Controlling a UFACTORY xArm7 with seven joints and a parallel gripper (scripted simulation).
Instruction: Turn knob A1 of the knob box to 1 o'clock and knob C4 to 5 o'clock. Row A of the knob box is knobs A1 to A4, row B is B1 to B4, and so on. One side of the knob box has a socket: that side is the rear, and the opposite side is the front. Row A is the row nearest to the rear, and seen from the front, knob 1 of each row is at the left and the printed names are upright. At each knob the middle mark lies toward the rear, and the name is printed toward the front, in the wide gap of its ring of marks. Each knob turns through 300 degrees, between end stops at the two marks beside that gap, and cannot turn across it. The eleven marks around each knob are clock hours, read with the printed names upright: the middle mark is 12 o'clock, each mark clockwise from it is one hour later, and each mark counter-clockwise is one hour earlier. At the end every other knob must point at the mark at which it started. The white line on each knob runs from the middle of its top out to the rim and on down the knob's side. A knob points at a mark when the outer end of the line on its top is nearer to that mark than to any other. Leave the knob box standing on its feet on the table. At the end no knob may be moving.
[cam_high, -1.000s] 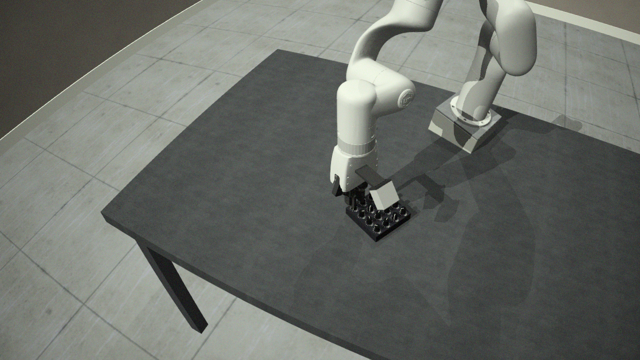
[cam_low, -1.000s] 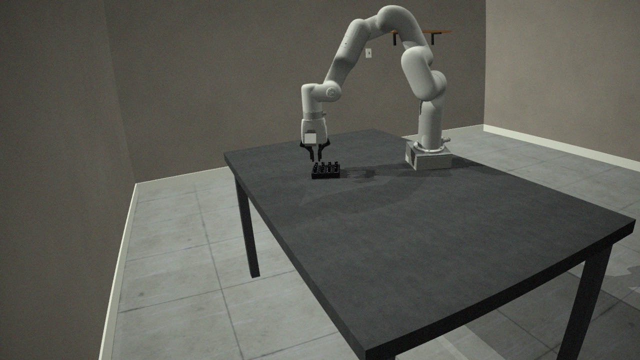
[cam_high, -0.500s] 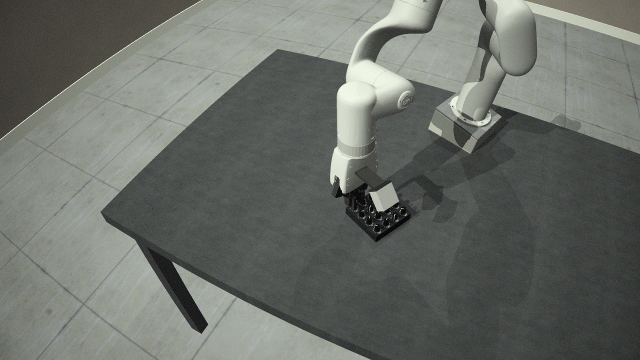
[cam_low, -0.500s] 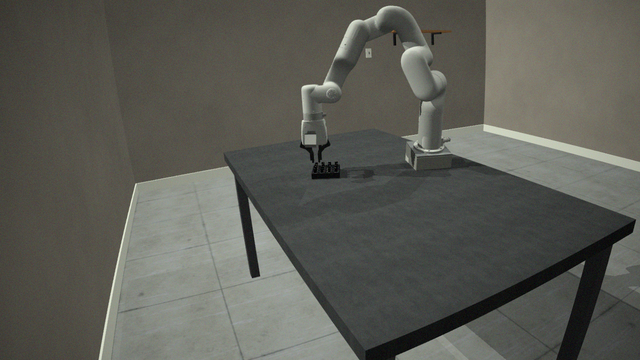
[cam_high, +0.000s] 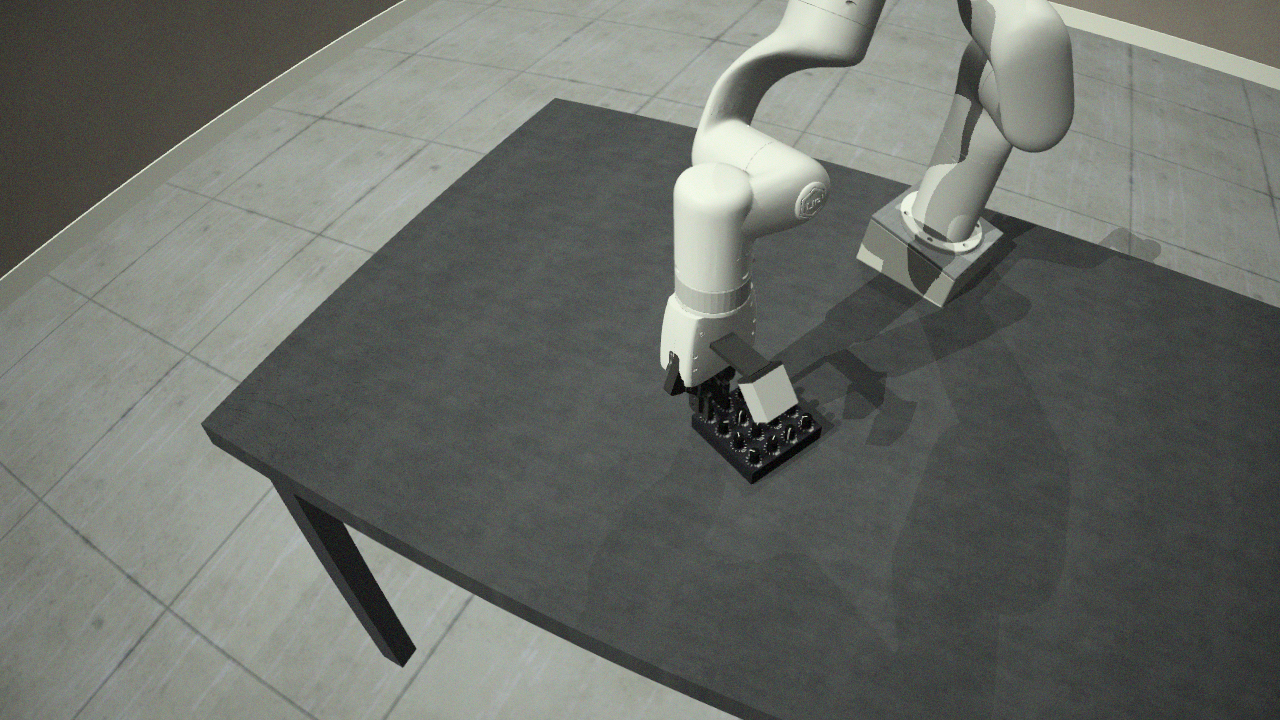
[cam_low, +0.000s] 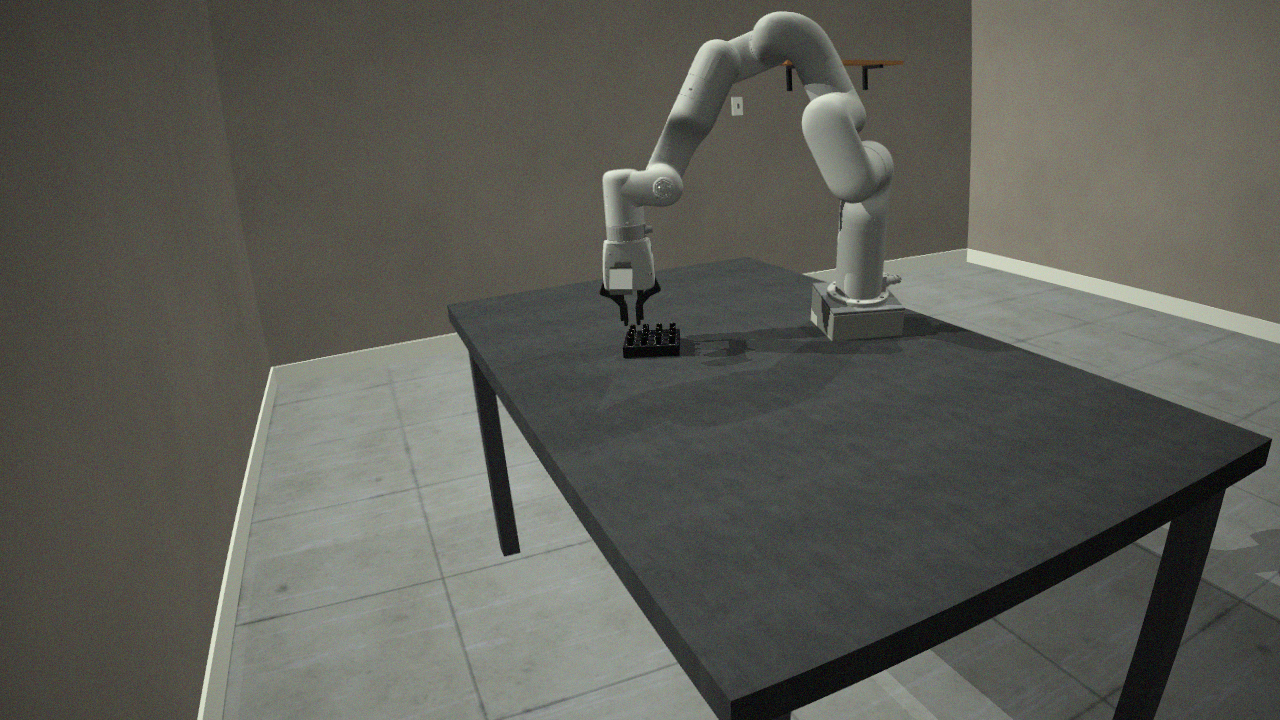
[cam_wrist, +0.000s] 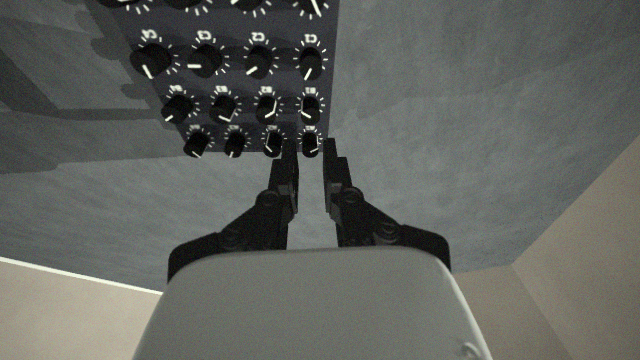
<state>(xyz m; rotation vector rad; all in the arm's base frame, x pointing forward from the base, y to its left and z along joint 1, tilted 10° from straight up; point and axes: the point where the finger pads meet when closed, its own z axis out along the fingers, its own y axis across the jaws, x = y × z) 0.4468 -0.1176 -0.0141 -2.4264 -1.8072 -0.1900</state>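
Gripper (cam_high: 713, 407) (cam_low: 631, 322) (cam_wrist: 310, 155) fingers part-spread, nothing pinched; knob A2 (cam_wrist: 273, 144), at 9 o'clock from knob A1 (cam_high: 709, 415) (cam_wrist: 310, 144) in wrist view, could be nudged — tight gap

Here in the wrist view, the row D knobs (cam_wrist: 247, 4) are sliced off by the upper edge, their printed names out of sight! The claw's finger (cam_wrist: 290, 165) covers a sliver of the gap beside knob A1 (cam_wrist: 310, 144), whose printed name is too blurred to read. Over in the top view, the white block hides part of the knob box (cam_high: 753, 476), and from the exterior view the dial lines are simply too small to tell!
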